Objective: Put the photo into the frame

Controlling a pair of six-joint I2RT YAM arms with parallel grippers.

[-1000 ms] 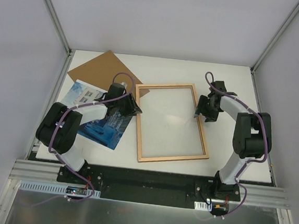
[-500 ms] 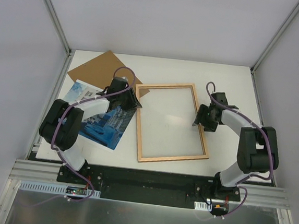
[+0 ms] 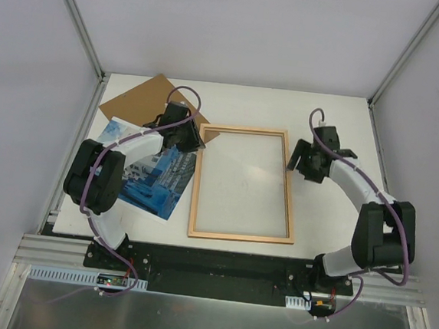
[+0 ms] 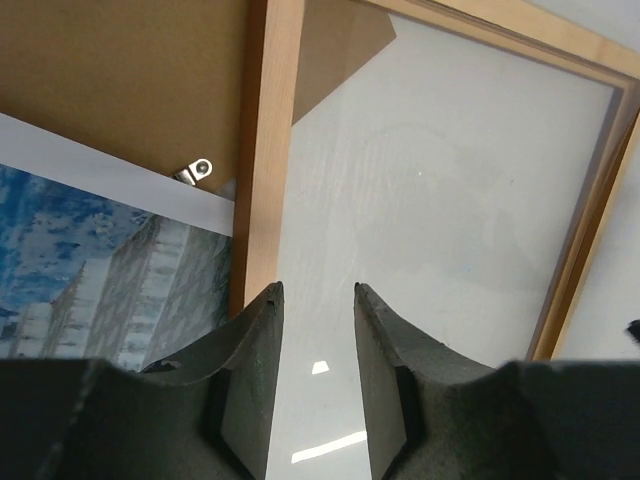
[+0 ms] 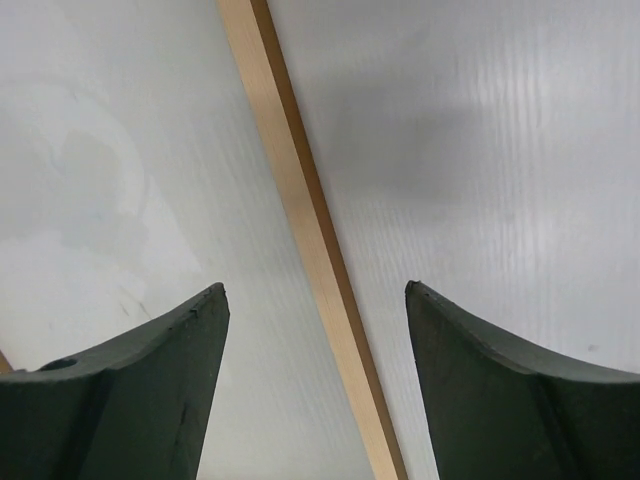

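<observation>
The frame (image 3: 240,236), a thin orange-brown wooden border round a clear pane, lies flat mid-table, square to the table's edge. The photo (image 3: 156,182), a blue-toned print of buildings, lies left of it, its right edge against the frame's left rail. My left gripper (image 3: 197,141) is at the frame's top-left corner. In the left wrist view its fingers (image 4: 265,310) stand narrowly open over the pane beside the left rail (image 4: 265,150), gripping nothing. My right gripper (image 3: 295,160) is at the frame's right rail. Its fingers (image 5: 190,330) stand wide open astride that rail (image 5: 300,220).
A plain brown board (image 3: 142,102) lies at the back left, partly under the photo and the frame's corner. A small metal clip (image 4: 196,171) sits beside the left rail. White walls and metal posts close in the table.
The frame has turned from tilted to square with the table edge. The left gripper has moved back to its top-left corner. The right gripper has moved further back and opened wider.
</observation>
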